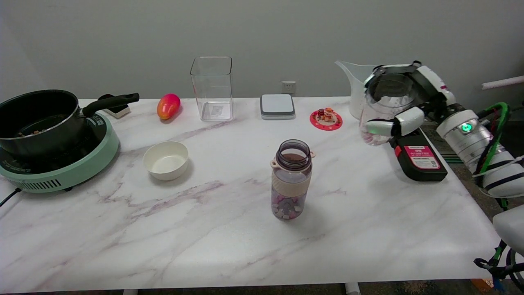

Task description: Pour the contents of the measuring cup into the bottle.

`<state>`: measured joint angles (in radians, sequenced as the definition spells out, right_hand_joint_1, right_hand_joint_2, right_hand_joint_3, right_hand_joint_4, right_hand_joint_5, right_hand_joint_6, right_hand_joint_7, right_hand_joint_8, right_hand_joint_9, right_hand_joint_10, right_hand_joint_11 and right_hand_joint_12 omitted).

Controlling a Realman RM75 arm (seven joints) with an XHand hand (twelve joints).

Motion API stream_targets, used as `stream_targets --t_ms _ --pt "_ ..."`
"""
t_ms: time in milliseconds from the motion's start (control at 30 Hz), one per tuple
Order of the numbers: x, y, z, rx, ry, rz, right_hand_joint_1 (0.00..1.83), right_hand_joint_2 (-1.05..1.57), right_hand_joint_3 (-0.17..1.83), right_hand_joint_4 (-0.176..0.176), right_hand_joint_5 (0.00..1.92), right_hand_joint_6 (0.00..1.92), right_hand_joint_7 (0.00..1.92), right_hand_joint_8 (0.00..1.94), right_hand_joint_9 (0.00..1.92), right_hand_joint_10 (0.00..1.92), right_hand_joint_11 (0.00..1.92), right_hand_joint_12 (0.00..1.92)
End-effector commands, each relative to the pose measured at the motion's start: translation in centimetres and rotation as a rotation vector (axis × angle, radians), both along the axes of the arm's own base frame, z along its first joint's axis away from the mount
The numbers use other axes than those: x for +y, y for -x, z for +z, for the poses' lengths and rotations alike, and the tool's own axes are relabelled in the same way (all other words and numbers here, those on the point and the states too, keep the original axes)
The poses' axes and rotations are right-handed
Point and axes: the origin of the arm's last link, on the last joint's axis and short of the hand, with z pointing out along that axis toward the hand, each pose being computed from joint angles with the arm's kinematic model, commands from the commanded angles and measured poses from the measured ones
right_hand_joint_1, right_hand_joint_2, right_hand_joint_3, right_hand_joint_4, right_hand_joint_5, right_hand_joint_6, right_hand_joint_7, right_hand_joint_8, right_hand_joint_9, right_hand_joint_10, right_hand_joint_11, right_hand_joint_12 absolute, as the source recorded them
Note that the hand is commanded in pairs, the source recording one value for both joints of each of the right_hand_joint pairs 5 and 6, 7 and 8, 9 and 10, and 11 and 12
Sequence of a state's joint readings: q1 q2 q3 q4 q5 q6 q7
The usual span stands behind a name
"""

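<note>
1. Clearly, the right hand (403, 108) grips the transparent measuring cup (378, 104) at the surface's (204, 229) far right, apparently lifted.
2. Centrally stands the open bottle (291, 180); cream band, coloured pieces at bottom.

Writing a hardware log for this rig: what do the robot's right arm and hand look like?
The right hand has white shells over black parts. The right arm is white and cylindrical, with black bands, a glowing green ring light near the wrist, and green and black cables alongside.

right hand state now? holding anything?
Right hand: wrapped around the clear measuring cup, holding it at the table's right side, away from the bottle.
</note>
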<state>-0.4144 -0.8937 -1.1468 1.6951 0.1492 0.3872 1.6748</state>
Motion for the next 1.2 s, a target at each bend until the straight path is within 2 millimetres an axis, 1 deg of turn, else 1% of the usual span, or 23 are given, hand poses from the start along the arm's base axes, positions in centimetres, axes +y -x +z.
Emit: stream_targets --t_ms 33,233,367,600,867,1033,1200 --pt "-1.9 0.0 -5.8 0.353 -0.075 -0.117 1.55 0.65 0.85 0.0 1.45 1.45 1.42 1.42 1.31 1.31 1.15 1.15" --pt "-1.9 0.1 -6.4 0.429 -0.08 -0.105 1.55 0.66 0.83 0.0 1.47 1.47 1.43 1.43 1.32 1.32 1.16 1.16" --pt "-2.0 -0.2 -6.6 0.529 -0.066 -0.085 1.55 0.67 0.83 0.0 1.48 1.48 1.44 1.44 1.32 1.32 1.16 1.16" --pt "-2.0 -0.5 -6.9 0.642 -0.06 -0.043 1.55 0.68 0.82 0.0 1.48 1.48 1.44 1.44 1.33 1.33 1.16 1.16" --pt "-2.3 -1.5 -7.0 0.674 -0.042 0.006 1.55 0.7 0.81 0.0 1.48 1.48 1.44 1.44 1.33 1.33 1.17 1.17" --pt "-2.6 -2.3 -7.5 0.749 -0.039 0.051 1.55 0.7 0.81 0.0 1.47 1.47 1.44 1.44 1.33 1.33 1.17 1.17" --pt "-2.7 -2.7 -8.3 0.752 -0.055 0.097 1.56 0.69 0.83 0.0 1.46 1.46 1.44 1.44 1.33 1.33 1.17 1.17"
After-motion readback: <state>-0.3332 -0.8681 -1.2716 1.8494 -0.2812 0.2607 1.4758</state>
